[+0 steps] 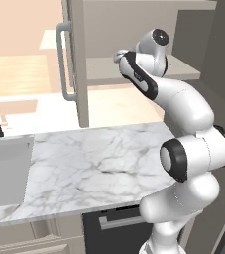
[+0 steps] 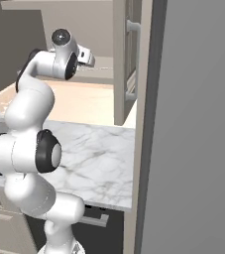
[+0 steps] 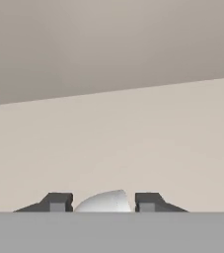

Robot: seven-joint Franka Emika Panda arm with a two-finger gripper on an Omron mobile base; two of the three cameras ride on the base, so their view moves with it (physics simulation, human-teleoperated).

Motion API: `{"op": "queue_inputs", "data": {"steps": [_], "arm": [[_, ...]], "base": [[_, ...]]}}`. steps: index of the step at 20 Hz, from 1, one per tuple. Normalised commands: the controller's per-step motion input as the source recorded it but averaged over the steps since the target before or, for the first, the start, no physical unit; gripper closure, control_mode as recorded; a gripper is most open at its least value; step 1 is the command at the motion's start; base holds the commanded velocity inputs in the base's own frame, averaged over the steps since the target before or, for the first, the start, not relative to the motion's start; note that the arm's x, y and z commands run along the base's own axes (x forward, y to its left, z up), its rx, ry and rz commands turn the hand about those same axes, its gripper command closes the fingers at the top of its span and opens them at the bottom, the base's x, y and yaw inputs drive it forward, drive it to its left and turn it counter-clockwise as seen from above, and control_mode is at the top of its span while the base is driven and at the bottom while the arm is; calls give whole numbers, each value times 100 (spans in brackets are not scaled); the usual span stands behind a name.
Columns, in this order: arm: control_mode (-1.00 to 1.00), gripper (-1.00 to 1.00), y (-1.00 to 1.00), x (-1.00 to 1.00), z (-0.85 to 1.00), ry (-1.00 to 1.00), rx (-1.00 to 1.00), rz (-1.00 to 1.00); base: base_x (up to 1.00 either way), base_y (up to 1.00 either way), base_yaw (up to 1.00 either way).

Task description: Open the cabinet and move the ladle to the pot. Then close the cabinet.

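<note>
**Pincer in the cabinet, ladle between the tips**

The gripper (image 3: 103, 201) is inside the open cabinet (image 1: 78, 74), fingers narrowed around the pale rounded ladle (image 3: 105, 202), which sits right between them on the shelf (image 3: 133, 148). A firm grip? Can't tell.

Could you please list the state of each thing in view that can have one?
cabinet: open, both doors swung wide.
pincer: reached onto the cabinet shelf, fingers either side of a pale rounded thing; grip unclear.
pale rounded thing: lying on the shelf between the fingers.
drawer: shut.
</note>
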Motion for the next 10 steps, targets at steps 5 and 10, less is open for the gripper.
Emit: {"op": "queue_inputs", "data": {"steps": [5,10], "arm": [[-100,100,0,-9,-7,0,-1,0],[-100,100,0,-44,0,0,0,0]], "base": [[0,0,0],[0,0,0]]}}
